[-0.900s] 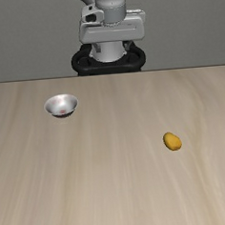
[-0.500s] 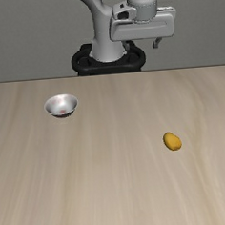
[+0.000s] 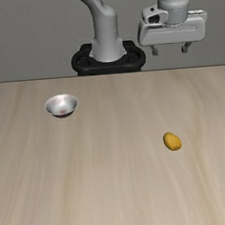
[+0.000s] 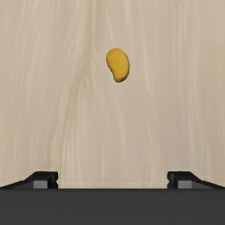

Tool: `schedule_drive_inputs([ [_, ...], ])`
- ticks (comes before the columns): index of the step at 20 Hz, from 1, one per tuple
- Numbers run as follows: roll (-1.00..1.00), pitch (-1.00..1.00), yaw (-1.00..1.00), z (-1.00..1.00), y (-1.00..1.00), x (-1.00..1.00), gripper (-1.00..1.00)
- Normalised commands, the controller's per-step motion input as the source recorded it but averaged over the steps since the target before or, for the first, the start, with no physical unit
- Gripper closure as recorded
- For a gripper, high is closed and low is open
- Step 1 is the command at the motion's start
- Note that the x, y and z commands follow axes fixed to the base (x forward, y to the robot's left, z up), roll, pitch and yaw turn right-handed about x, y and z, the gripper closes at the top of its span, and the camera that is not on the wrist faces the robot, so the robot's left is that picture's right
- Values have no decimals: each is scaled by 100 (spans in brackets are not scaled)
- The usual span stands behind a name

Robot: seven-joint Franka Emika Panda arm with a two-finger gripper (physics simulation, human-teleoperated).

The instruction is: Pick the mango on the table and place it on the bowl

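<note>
Exterior view, starting nearest the camera: a pale, wood-grained worktop (image 3: 102, 196) stretches across the scene. On it, toward the exterior view's right, lies the mango (image 3: 172, 141), a small yellow-orange oval resting on the surface by itself. Farther back and toward the exterior view's left sits the bowl (image 3: 61, 106), a shallow metallic grey dish standing upright, well apart from the mango. Beyond the worktop's far edge stands the robot's round black base (image 3: 107, 59), and the pale grey arm (image 3: 103, 24) rises from it and reaches over toward the exterior view's right. At the end of that arm hangs the claw (image 3: 170, 51), high above the far edge of the worktop, its fingers pointing down and spread wide, gripping nothing. It is on the mango's side of the scene, but well behind and above the fruit, and it touches neither the mango nor the bowl. Wrist view, from the claw outward: the two dark fingertips (image 4: 42, 179) stand far apart, with bare wood grain between them. Farther out on the worktop lies the mango (image 4: 118, 64), slightly tilted, roughly in line with the middle of the gap between the fingertips and well clear of both.
</note>
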Motion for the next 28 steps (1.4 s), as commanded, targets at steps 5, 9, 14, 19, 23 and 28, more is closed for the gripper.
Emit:
schedule_drive_inputs([
  [5, 0, 0, 0, 0, 0, 100, -100],
  [9, 0, 0, 0, 0, 0, 100, -100],
  [14, 0, 0, 0, 0, -20, 80, -100],
  [19, 0, 0, 0, -100, 0, 0, -100],
  [23, 0, 0, 0, -100, 0, 0, -100],
  [28, 0, 0, 0, -100, 0, 0, -100],
])
